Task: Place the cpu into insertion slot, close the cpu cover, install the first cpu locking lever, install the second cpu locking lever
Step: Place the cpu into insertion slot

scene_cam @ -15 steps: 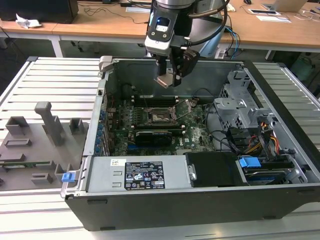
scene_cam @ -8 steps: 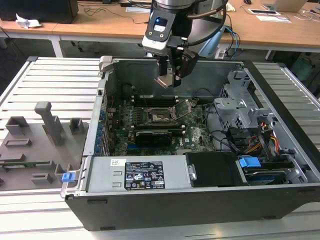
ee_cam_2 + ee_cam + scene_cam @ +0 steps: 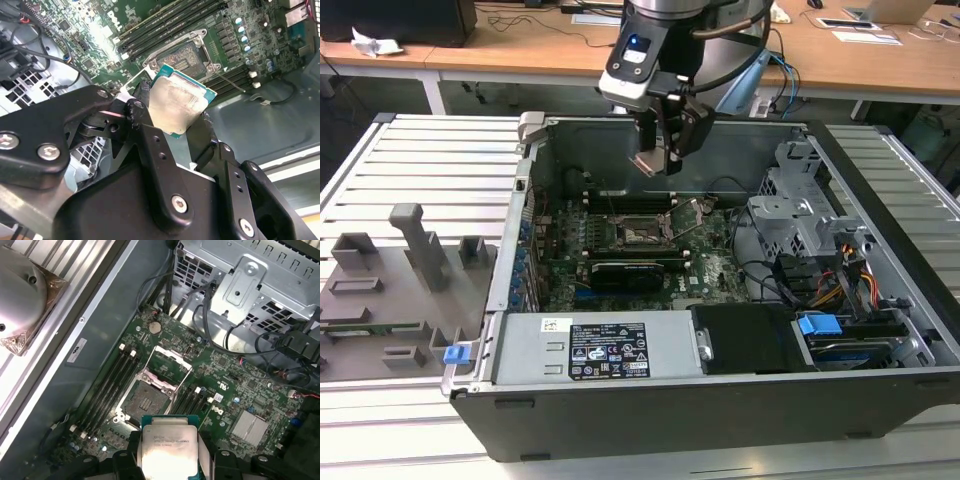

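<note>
You have the cpu [image 3: 179, 102] pinched by its opposite edges between the two black fingers [image 3: 142, 102] of the gripper [image 3: 175, 117], well clear of the board. In the second wrist view its top is a dull silver-grey metal lid with a smeared, patchy sheen. A thin teal-green border of substrate shows around the lid, and the chip is tilted between the pads. In the first wrist view the cpu [image 3: 167, 450] reads as a flat square with rounded lid corners, small dark print and the same green rim, with the gripper [image 3: 169, 460] closed on both sides of it. In the exterior view the gripper [image 3: 660, 160] hangs inside the open computer case [image 3: 720, 400], and the cpu [image 3: 648, 162] sits at 12 o'clock from the insertion slot [image 3: 638, 232], apart from it and not touching. The insertion slot [image 3: 145, 402] is a dark square socket with a metal rim on the green motherboard [image 3: 235, 390], and nothing is in it. The cpu cover [image 3: 159, 382], a thin silver frame, stands swung up and open at one edge of the socket. In the exterior view a black card [image 3: 625, 272] lies just beside the slot at 6 o'clock, and the grey drive cage [image 3: 800, 210] is at 3 o'clock.
</note>
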